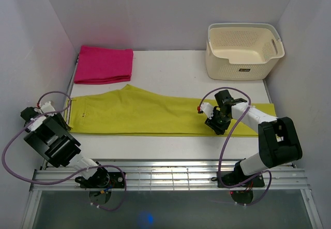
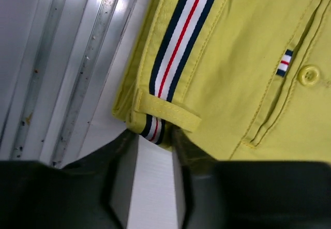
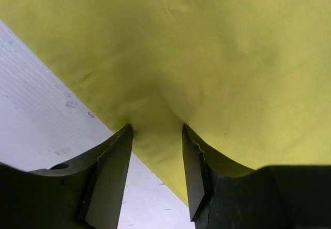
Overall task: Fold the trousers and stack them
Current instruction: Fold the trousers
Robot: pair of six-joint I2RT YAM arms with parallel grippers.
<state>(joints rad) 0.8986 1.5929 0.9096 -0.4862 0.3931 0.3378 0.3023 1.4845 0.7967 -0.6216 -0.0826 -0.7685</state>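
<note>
The lime-yellow trousers (image 1: 155,116) lie flat and lengthwise across the white desk (image 1: 176,74). Their waistband (image 1: 72,115) is at the left end and the legs run out to the right, one on top of the other. They sit in the near half of the desk, just beyond the aluminium rails (image 1: 170,174) at its front edge.

The left pincer (image 2: 153,141) is at the near corner of the waistband. It is released: its two dark fingers (image 2: 93,187) are apart and only bare desk shows in the gap. The corner of the fabric reaches just to the fingertips. There a navy, white and red striped ribbon (image 2: 181,32) runs along the band and passes under a yellow belt loop (image 2: 165,112). Farther along the cloth are a small striped tab (image 2: 284,63) and a yellow button (image 2: 310,75) beside a pocket seam.

The right pincer (image 3: 156,131) is down on the leg section, toward the right end of the garment. It is also released, with its fingers (image 3: 111,172) parted and straddling the near edge of the leg. The fabric lies flat between them and is not pinched, and white desk shows on the near side.

A folded magenta cloth (image 1: 103,64) rests at the far left of the desk, just beyond the waistband. A cream perforated basket (image 1: 240,63) stands at the far right, well apart from the trousers.
</note>
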